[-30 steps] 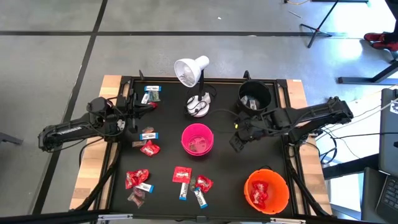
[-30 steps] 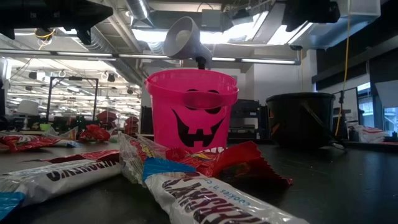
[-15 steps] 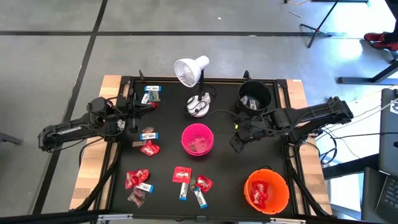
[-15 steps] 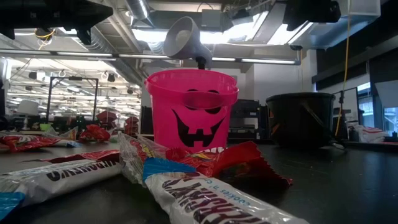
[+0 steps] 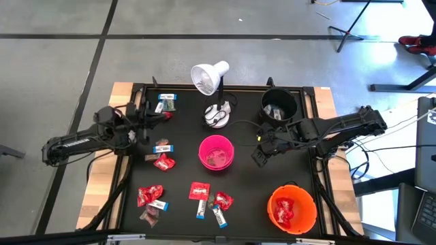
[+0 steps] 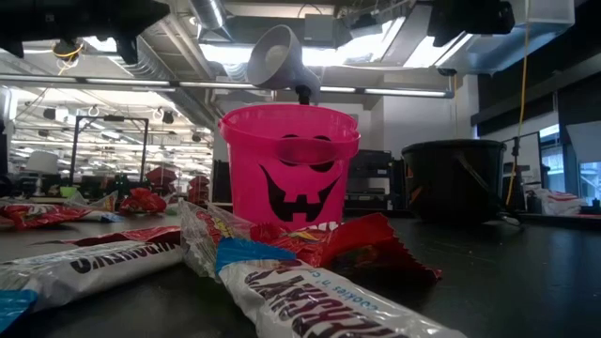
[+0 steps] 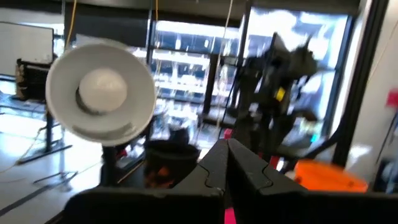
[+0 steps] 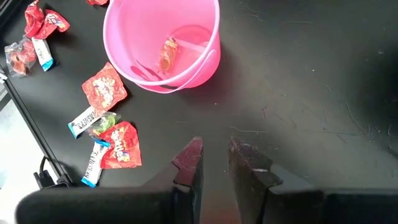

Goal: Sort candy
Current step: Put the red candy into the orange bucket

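Observation:
Candy lies scattered over the black tabletop: white-and-blue bars [image 5: 165,97] at the far left, a red packet [image 5: 164,162] mid-left, a cluster [image 5: 150,197] at the near left, and more [image 5: 199,192] in front of the pink bowl [image 5: 203,143]. My left gripper [image 5: 153,117] is shut, raised at the far left and aimed toward the white lamp [image 7: 99,93]. My right gripper [image 8: 214,158] hangs above bare table to the right of the pink bowl. It points down at a slant, and its fingers stand narrowly apart with nothing between them. My left gripper has a small red bit [image 5: 163,116] showing right at its shut fingertips. I cannot tell whether the fingers pinch it or whether it lies behind them.
The pink bowl [image 8: 211,56] holds one small piece [image 8: 168,53]. A black bowl [image 5: 264,102] stands at the far right, and an orange bowl [image 5: 272,204] with red packets stands at the near right. The lamp's base [image 5: 218,116] stands behind the pink bowl. There is bare tabletop between the pink and orange bowls.
My left gripper has tipped up and rolled a little in place. Nothing else has moved.

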{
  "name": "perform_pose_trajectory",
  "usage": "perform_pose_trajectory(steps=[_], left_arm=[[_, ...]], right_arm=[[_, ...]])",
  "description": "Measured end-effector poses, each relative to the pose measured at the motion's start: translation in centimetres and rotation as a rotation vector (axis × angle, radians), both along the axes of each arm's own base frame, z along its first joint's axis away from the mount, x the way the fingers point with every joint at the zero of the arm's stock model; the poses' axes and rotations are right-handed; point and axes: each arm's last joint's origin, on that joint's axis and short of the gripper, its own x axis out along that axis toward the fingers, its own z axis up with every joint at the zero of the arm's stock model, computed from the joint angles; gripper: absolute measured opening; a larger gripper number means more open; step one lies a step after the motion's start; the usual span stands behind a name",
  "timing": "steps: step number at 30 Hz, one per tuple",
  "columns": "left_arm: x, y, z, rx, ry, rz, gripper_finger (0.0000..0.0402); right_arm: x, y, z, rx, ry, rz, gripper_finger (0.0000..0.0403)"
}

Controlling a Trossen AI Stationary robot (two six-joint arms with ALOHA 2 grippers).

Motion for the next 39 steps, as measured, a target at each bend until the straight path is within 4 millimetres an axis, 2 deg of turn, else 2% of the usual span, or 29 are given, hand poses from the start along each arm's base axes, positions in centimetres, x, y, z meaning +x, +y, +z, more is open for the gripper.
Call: perform_pose_trajectory(steps=[7,11,13,15,18,25,30,35,39], left_arm=[[-0.9,-0.3,2.4,-0.09,-0.284,-0.065,0.0001],[-2.1,-0.8,4.2,-0.024,-0.484,-0.126,0.0001],[-2.3,-1.1,5.0,0.003,-0.48,-0.172,0.0001],[-2.4,-1.2,5.8,-0.013,-0.418,-0.2,0.0001],[-2.1,-1.0,7.1,-0.106,-0.22,-0.161,0.0001],[-1.7,-0.1,9.5,-0.224,0.307,0.158,0.0001],[-1.2,0.4,10.3,-0.235,0.464,0.271,0.0001],[-0.3,0.9,9.9,-0.257,0.614,0.33,0.0003],[0.4,1.2,8.2,-0.266,0.826,0.362,0.0024]], right_arm=[[0.0,0.0,0.0,0.0,0.0,0.0,0.0072],[0.0,0.0,0.0,0.0,0.0,0.0,0.0072],[0.0,0.0,0.0,0.0,0.0,0.0,0.0072],[0.0,0.0,0.0,0.0,0.0,0.0,0.0072],[0.0,0.0,0.0,0.0,0.0,0.0,0.0072],[0.0,0.0,0.0,0.0,0.0,0.0,0.0072],[0.0,0.0,0.0,0.0,0.0,0.0,0.0072],[0.0,0.0,0.0,0.0,0.0,0.0,0.0072],[0.0,0.0,0.0,0.0,0.0,0.0,0.0072]])
